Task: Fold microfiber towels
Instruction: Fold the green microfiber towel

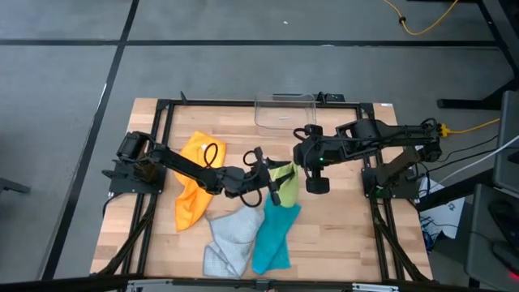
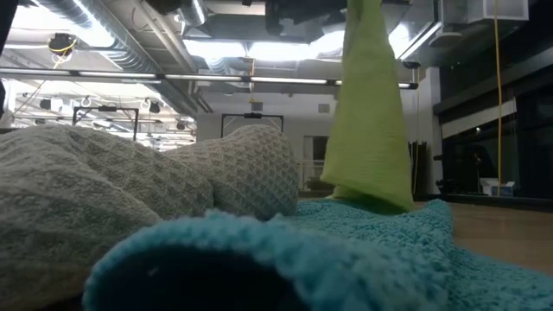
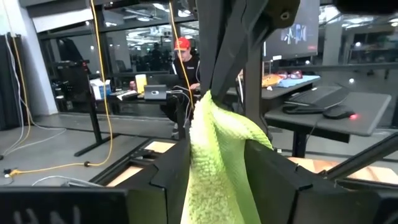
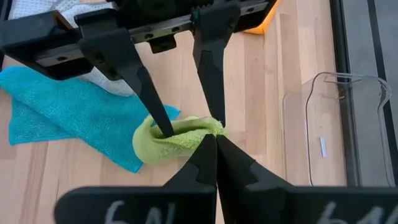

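The lime green towel (image 1: 284,172) hangs lifted above the middle of the table (image 1: 349,219), held by the right gripper only. The right gripper (image 4: 211,138) has its fingers pressed together on the towel's upper edge; the left gripper (image 3: 214,162) has its partly spread fingers around the cloth, not yet closed on it. Its lower end touches the teal blue towel (image 1: 273,235), which lies at the near edge beside the light grey towel (image 1: 229,235). The orange towel (image 1: 195,182) lies to the left. A clear plastic bin (image 1: 285,109) stands at the far edge. A person (image 3: 185,59) sits at a desk beyond. White lettering shows on the right gripper.
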`<state>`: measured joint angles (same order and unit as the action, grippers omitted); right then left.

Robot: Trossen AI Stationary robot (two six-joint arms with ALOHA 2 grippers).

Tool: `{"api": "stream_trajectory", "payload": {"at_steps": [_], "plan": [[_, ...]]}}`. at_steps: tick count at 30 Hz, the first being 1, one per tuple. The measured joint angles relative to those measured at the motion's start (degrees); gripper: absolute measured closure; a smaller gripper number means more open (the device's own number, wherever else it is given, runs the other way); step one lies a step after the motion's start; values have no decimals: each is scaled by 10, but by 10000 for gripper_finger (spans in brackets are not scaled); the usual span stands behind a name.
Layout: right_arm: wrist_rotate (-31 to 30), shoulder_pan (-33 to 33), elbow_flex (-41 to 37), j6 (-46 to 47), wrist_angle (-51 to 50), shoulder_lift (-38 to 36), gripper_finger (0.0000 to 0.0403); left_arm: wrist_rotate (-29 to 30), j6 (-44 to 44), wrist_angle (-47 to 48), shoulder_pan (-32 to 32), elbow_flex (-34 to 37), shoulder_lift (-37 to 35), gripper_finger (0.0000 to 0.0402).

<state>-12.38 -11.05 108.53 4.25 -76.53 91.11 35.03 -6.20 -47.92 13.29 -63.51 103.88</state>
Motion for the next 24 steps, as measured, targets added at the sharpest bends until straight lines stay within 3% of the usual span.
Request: {"api": "stream_trajectory", "payload": {"at_steps": [13, 24], "plan": [[0, 0, 0, -4, 23, 0, 403, 7, 46, 60, -29, 0, 0, 255], [0, 0, 0, -3, 19, 0, 402, 128, 58, 137, -9, 0, 0, 255]]}}
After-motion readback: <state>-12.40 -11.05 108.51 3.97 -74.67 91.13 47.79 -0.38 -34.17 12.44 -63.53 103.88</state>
